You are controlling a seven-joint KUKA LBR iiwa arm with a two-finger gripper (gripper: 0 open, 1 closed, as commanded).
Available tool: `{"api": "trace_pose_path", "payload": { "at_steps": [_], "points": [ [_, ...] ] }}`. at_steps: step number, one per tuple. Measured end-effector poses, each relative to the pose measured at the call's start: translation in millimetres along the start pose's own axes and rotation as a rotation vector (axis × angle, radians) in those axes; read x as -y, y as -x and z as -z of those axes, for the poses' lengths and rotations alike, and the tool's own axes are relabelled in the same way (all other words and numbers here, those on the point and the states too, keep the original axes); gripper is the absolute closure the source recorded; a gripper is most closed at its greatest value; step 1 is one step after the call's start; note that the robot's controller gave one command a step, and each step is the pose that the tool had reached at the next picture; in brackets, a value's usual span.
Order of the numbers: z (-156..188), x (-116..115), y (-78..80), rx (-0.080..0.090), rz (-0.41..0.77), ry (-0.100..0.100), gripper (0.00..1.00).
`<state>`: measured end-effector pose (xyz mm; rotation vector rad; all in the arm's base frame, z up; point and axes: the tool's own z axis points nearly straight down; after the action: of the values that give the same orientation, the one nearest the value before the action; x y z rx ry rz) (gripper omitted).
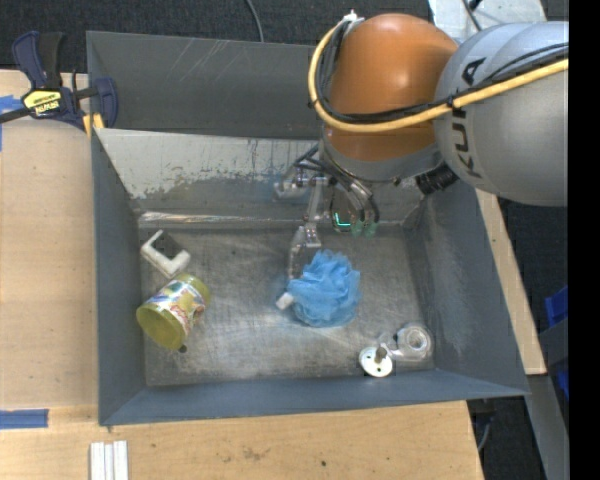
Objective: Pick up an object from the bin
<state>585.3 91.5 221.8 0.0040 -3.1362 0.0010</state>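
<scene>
My gripper (320, 230) hangs at the 12 o'clock edge of the blue mesh puff (323, 288), which sits near the middle of the bin (115, 268). I cannot tell whether it is open or closed. I judge the puff the likely pick, being soft, bulky and clear of the walls. The yellow cup (172, 313) on its side at 8 o'clock, the white block (165, 253) at 10 and the small clear fitting (395, 350) at 5 lie well apart.
</scene>
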Motion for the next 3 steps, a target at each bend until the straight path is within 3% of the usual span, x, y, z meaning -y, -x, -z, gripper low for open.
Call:
{"api": "trace_pose_path", "payload": {
  "at_steps": [1,2,3],
  "points": [
    [5,1,1.5,0.009,-0.003,0.001,1.00],
    [5,1,1.5,0.009,-0.004,0.001,1.00],
    [-41,-11,-0.3,0.015,-0.030,0.002,1.00]
  ]
}}
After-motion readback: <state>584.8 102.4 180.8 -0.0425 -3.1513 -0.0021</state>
